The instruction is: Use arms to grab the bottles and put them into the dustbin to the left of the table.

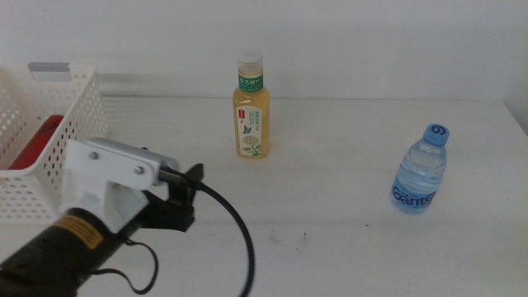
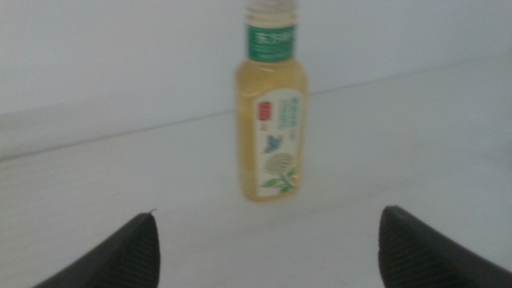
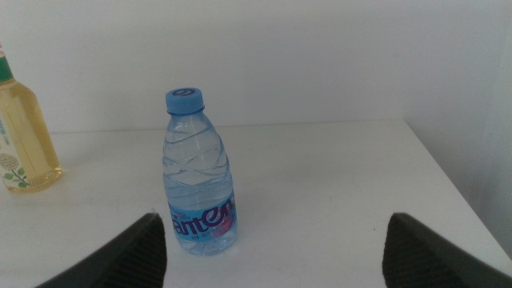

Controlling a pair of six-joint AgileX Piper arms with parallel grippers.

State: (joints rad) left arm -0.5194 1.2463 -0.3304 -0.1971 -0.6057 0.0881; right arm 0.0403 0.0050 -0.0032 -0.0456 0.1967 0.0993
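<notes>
A plain pale wall (image 1: 371, 41) rises behind.

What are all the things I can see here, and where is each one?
Tea bottle: one, yellow with white cap and green label, upright at the far middle of the table.
Water bottle: one, clear with blue cap, upright on the table's right side.
Red item: one, lying inside the basket; too hidden to name.
Basket: one, white with perforated sides and a grey rim handle, at the table's left edge.
Table: one, white, with a few dark specks near the front.
Left gripper: one, dark jaws open, facing the tea bottle, not touching it.
Right gripper: one, dark jaws open, facing the water bottle, apart from it; outside the middle view.
</notes>
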